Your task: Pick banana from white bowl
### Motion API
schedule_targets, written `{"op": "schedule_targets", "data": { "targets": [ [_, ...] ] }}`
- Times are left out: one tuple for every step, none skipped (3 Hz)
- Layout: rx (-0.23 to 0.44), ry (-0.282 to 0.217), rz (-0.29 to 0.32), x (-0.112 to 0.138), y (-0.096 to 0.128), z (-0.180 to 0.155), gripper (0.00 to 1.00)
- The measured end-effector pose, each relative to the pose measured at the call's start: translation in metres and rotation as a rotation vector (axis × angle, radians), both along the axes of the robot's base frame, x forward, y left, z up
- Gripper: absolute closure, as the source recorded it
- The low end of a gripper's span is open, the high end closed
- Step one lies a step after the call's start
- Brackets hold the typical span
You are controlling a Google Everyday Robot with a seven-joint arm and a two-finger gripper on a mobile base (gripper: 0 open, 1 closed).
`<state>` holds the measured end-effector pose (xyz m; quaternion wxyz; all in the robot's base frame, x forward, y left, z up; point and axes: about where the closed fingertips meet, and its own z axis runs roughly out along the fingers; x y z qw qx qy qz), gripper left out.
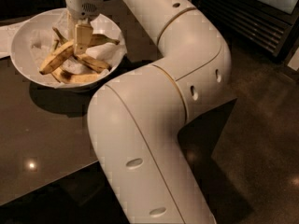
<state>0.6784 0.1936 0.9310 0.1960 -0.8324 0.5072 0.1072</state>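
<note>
Dark glossy worktop (42,134) fills the left half, 7 to 11 o'clock, with a small bright light glint (32,164) at 8 o'clock. Dim brown speckled floor (261,139) from 3 to 5 o'clock. Black cabinet with horizontal slats (252,17) at 1 to 2 o'clock. White sheet edge (5,38) at 10 o'clock. Low, warm lighting. End effector (79,43) at 11 o'clock, over the worktop.
</note>
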Motion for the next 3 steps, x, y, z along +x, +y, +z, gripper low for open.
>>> {"op": "schedule_targets", "data": {
  "targets": [
    [-0.012,-0.013,-0.05,-0.003,-0.01,0.013,1.0],
    [-0.037,-0.02,-0.135,-0.014,-0.031,0.035,1.0],
    [-0.076,-0.03,-0.218,-0.03,-0.053,0.054,1.0]
  ]
}}
